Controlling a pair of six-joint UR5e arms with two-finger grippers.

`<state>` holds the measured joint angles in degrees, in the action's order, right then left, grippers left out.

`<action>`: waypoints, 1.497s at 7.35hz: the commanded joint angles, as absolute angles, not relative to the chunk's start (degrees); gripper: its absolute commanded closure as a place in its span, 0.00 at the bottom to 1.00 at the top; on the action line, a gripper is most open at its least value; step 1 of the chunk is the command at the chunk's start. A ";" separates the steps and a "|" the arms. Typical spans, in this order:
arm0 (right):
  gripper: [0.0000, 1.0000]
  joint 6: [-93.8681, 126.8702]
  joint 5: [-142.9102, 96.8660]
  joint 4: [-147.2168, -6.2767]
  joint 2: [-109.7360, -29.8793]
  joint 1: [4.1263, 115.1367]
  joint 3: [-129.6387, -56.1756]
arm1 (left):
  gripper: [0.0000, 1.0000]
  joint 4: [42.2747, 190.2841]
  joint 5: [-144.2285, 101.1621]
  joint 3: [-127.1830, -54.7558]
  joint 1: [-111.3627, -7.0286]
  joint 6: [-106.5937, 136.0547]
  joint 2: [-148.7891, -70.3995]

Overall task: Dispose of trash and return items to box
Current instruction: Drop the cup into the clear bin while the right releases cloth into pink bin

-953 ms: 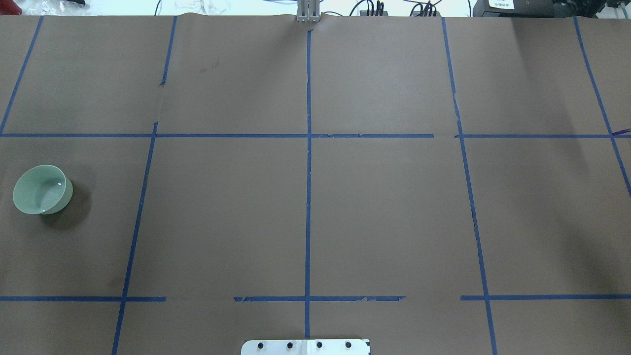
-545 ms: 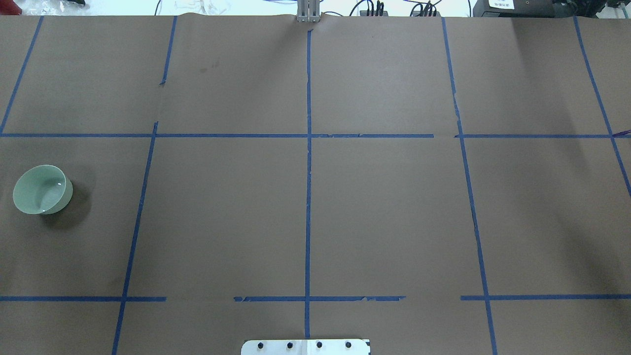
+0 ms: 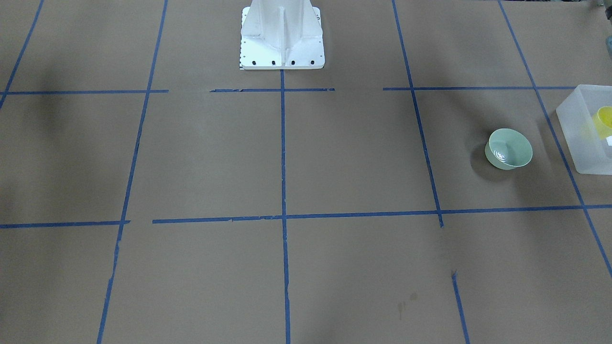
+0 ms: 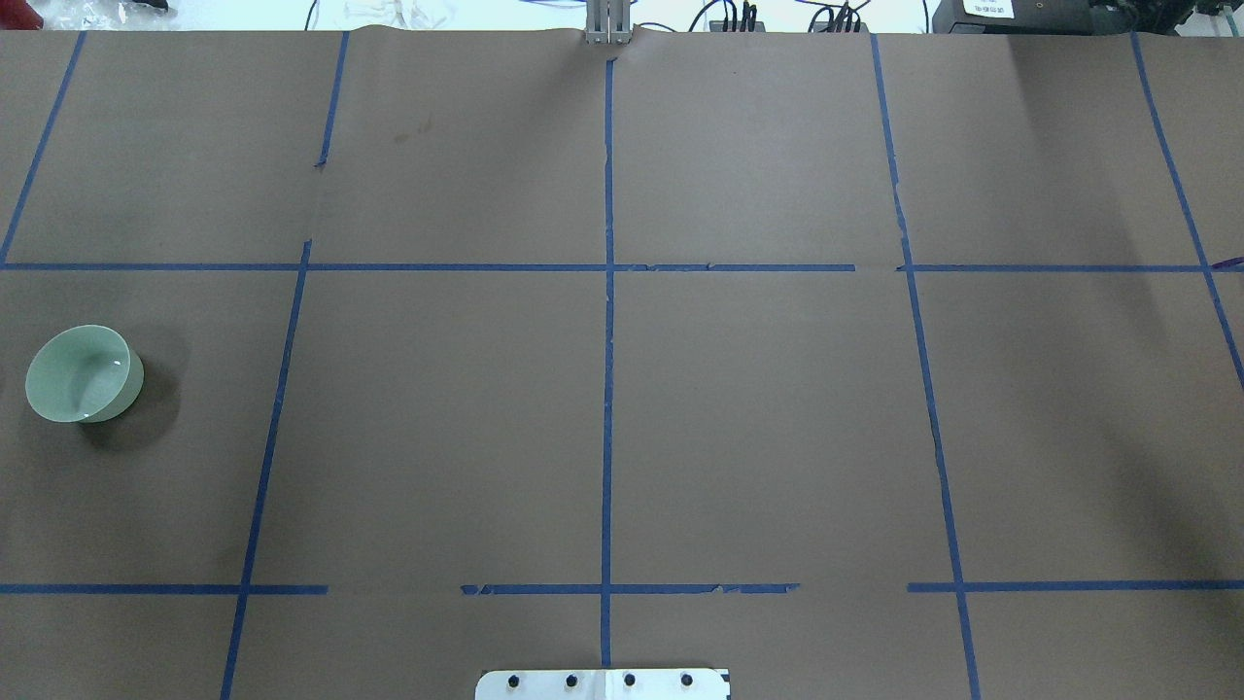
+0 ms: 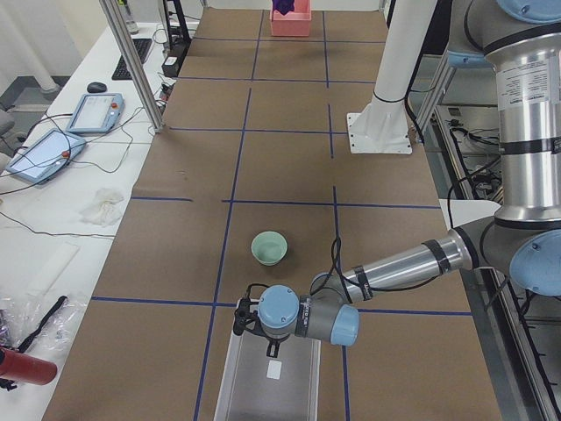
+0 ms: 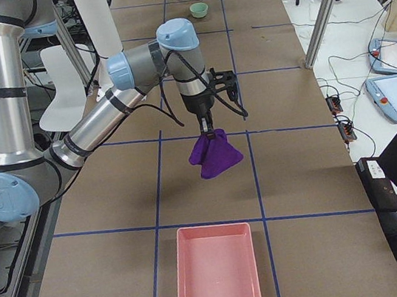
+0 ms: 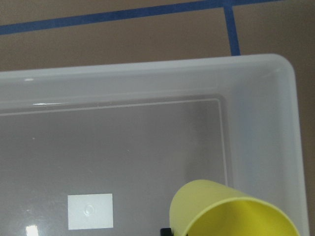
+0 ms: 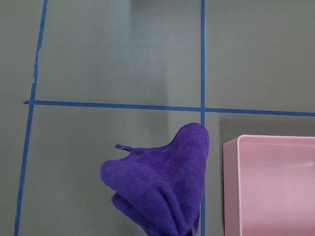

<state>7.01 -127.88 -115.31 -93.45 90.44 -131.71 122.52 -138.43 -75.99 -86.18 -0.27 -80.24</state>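
My left gripper [image 5: 248,319] hangs over the near end of the translucent box [image 5: 272,390]. In the left wrist view the yellow cup [image 7: 231,211] sits close at the bottom, in the gripper's grasp, above the box's floor [image 7: 147,147]. The front view shows the cup [image 3: 603,122] inside the box [image 3: 583,143]. The pale green bowl [image 3: 509,149] stands upright on the table beside the box, also in the overhead view [image 4: 83,374]. My right gripper [image 6: 207,128] is shut on a purple cloth [image 6: 215,157] and holds it above the table, short of the pink tray [image 6: 216,273].
The white robot base [image 3: 282,36] stands at the table's middle edge. The pink tray's rim [image 8: 236,147] lies just right of the hanging cloth [image 8: 157,187]. Blue tape lines grid the brown table. Tablets and cables lie on a side bench [image 5: 61,140].
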 commanded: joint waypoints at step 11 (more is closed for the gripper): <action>1.00 -17.11 -125.07 -114.00 -94.22 103.97 -117.10 | 0.00 108.19 -138.34 -105.28 -91.14 3.57 -79.89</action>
